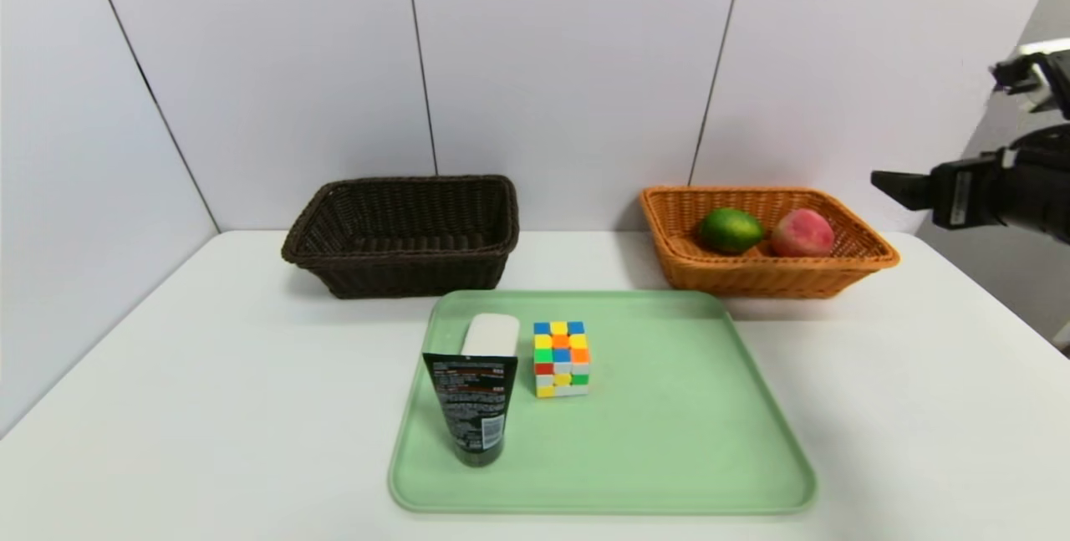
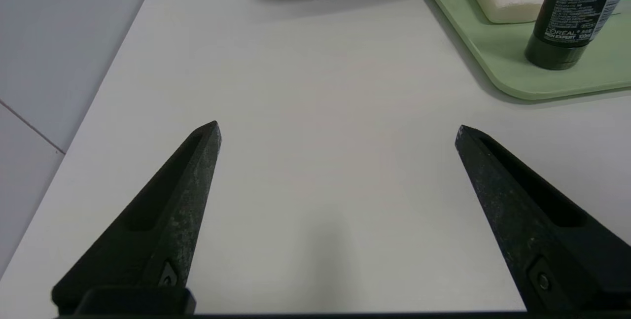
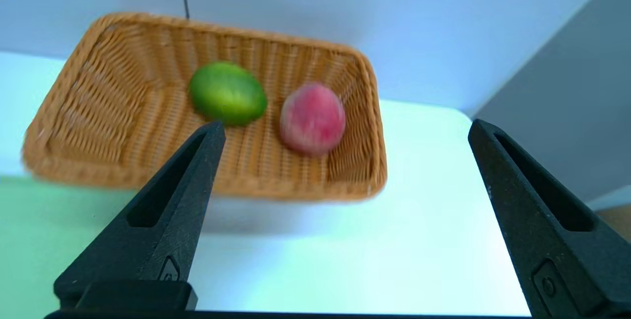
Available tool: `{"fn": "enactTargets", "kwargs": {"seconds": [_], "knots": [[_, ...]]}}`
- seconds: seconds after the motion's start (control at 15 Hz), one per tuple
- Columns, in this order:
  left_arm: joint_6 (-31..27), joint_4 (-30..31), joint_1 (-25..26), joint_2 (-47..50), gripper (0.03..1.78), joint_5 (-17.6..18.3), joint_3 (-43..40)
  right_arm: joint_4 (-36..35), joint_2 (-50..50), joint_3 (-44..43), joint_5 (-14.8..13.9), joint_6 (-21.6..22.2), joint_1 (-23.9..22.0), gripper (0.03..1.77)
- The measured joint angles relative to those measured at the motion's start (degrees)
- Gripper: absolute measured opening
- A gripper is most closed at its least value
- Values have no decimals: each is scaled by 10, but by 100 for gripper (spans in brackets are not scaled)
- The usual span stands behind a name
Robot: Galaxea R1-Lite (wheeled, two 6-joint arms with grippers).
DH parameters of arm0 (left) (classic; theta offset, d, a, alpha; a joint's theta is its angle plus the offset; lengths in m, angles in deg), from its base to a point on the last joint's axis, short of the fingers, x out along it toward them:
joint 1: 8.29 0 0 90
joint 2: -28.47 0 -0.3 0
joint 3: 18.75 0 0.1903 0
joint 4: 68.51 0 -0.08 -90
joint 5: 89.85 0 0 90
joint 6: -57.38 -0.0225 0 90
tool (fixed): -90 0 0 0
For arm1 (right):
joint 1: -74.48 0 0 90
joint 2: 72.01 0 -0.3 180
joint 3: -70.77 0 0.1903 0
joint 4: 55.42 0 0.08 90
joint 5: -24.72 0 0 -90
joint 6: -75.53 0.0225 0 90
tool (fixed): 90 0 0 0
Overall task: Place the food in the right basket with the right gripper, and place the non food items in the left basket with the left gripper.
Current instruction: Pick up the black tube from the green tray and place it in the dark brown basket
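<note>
A green lime (image 1: 731,230) and a pink peach (image 1: 802,232) lie side by side in the orange right basket (image 1: 869,255). On the green tray (image 1: 669,441) are a white soap bar (image 1: 491,334), a black tube (image 1: 475,407) standing on its cap, and a colourful puzzle cube (image 1: 561,359). The dark brown left basket (image 1: 401,265) holds nothing that I can see. My right gripper (image 1: 899,188) hangs open and empty, raised to the right of the orange basket (image 3: 360,112). My left gripper (image 2: 337,128) is open and empty over bare table, left of the tray (image 2: 498,57); it is outside the head view.
Both baskets stand along the back wall with the tray in front of them. The white table (image 1: 209,407) has bare surface on both sides of the tray. The table's right edge lies under the right arm.
</note>
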Motion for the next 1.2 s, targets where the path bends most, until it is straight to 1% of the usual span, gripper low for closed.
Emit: {"fn": "enactTargets", "kwargs": {"seconds": [0.2,0.33,0.53,0.67,0.73,0.8,0.87,1.0,1.07,1.2], "knots": [[1,0,0,-6,169,2,1,-2,110,133,1,10,0,169],[6,19,0,-19,169,11,4,-5,165,205,2,22,2,169],[23,112,0,-72,169,14,2,-26,221,281,2,31,3,169],[39,200,0,-131,169,16,1,-33,245,314,7,31,4,169],[49,251,0,-163,169,26,1,-33,257,325,16,29,5,169],[58,296,0,-188,169,50,1,-30,265,330,25,28,5,169],[72,326,0,-206,169,92,1,-29,271,333,27,27,5,169],[114,342,-1,-234,169,192,4,-29,278,339,28,27,6,169],[130,345,-1,-250,169,236,6,-28,281,342,28,27,6,169],[143,347,-6,-272,169,311,9,-26,290,349,32,27,6,169]]}}
